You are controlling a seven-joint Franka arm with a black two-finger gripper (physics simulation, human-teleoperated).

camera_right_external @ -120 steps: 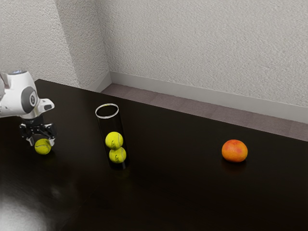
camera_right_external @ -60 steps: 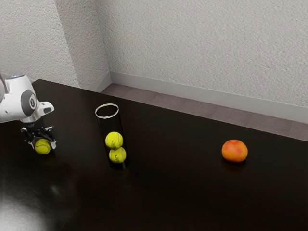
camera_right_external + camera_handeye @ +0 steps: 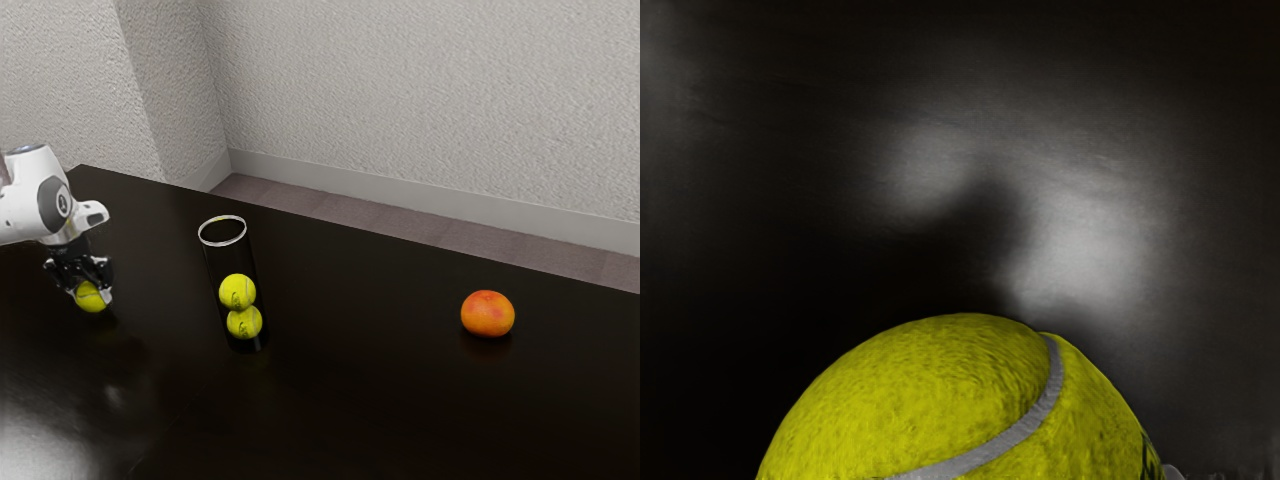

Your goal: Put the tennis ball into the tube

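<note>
At the exterior view's far left, the black gripper [image 3: 90, 295] points down, shut on a yellow-green tennis ball [image 3: 92, 299], with one finger on each side. The same ball [image 3: 940, 400] shows large at the wrist view's lower edge, its pale seam curving over it. A clear tube [image 3: 223, 232] with a light rim stands upright to the exterior view's right of the gripper, open at the top. Two tennis balls are stacked inside, the upper one [image 3: 237, 292] resting on the lower one [image 3: 244, 323].
An orange fruit [image 3: 488, 314] lies well over to the exterior view's right on the glossy black table [image 3: 350, 400]. Behind the table's far edge rises a pale textured wall [image 3: 420, 100].
Compared with half a second ago, the ball has shifted slightly up and toward the exterior view's right together with my gripper. The gripper has closed on it. Tube and fruit have stayed put.
</note>
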